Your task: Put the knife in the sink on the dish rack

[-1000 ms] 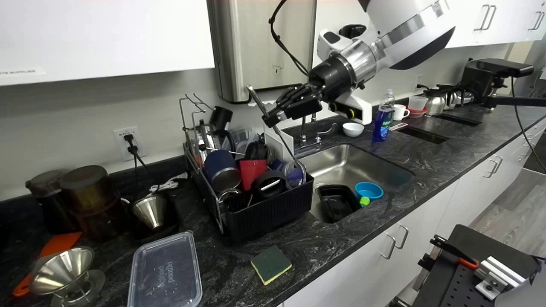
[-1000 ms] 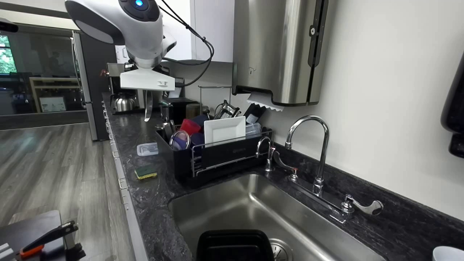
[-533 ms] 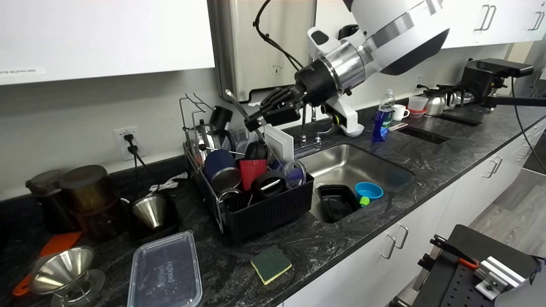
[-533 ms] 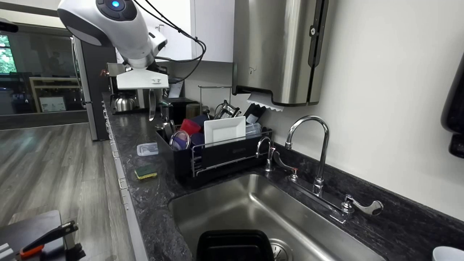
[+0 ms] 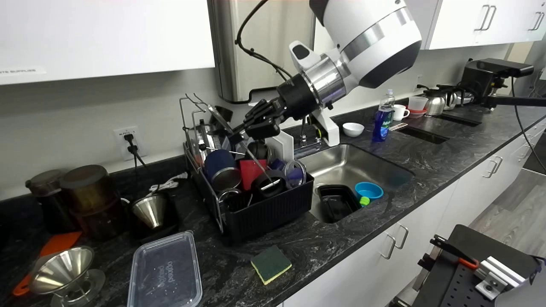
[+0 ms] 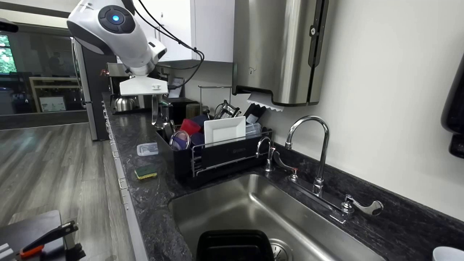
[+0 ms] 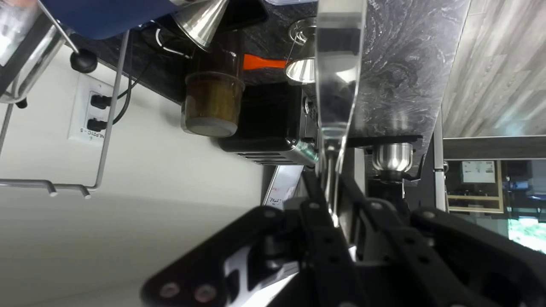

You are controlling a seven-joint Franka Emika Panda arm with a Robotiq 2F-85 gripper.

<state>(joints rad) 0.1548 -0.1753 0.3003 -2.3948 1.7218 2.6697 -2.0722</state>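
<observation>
The gripper (image 5: 238, 134), clenched on the knife (image 7: 340, 64), stands lower than before and farther from the sink (image 5: 337, 163). The knife hangs tilted near the front edge of the dish rack (image 5: 273, 215); placement appears imminent, contact undetermined.

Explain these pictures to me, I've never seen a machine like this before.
The white jointed machine is a robot arm, and the black gripper at its end works as a hand. Two cameras standing apart from it give the wide views; a third rides on its wrist, and that picture shows the room upside down. The gripper is closed on a shiny knife, slanting near the dish rack; I can't tell whether they touch. The dark counter bears, among other things, a sponge; in the sink are a black tray and a blue bowl.
</observation>
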